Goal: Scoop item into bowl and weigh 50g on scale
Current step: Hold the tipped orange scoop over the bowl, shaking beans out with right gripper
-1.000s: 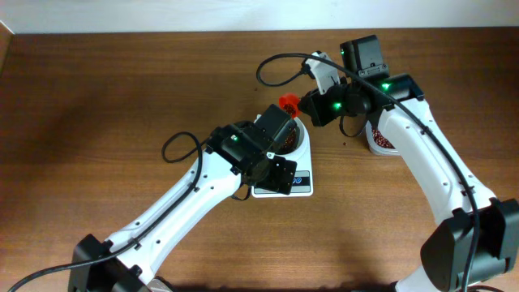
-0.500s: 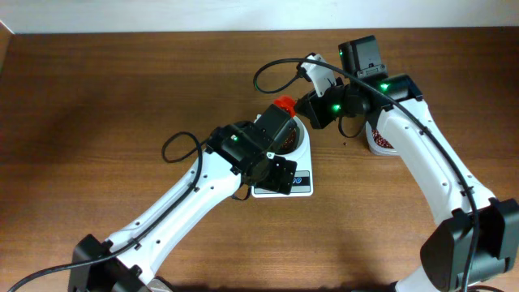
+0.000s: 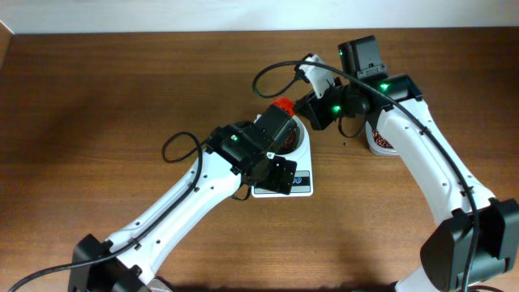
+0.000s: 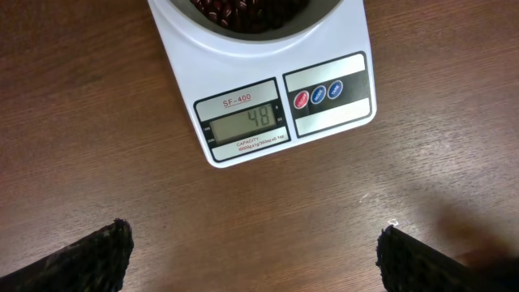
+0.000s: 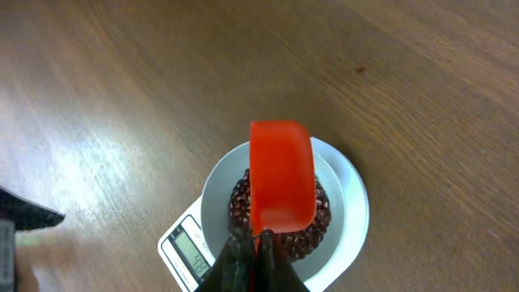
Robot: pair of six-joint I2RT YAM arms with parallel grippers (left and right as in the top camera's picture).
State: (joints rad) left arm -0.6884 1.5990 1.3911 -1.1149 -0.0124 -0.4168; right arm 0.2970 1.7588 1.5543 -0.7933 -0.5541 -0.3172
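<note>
Beans [image 5: 323,223], dark reddish-brown: heaped in the white bowl [image 5: 354,203], which sits on the scale [image 4: 259,69]. Right gripper [image 5: 255,243] clamped on the handle of a red scoop [image 5: 280,174], held just above the heap. Left gripper [image 4: 251,259] spread wide, empty, in front of the scale. Display [image 4: 246,122] reads 48. Second container [image 3: 379,143], beside the right arm, also holds beans.

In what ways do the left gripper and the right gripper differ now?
The left gripper is open and empty, its fingers wide apart; the right gripper is shut on the red scoop. The left gripper hangs over the table in front of the scale; the right gripper holds the scoop above the beans in the bowl. Both have dark fingers.
</note>
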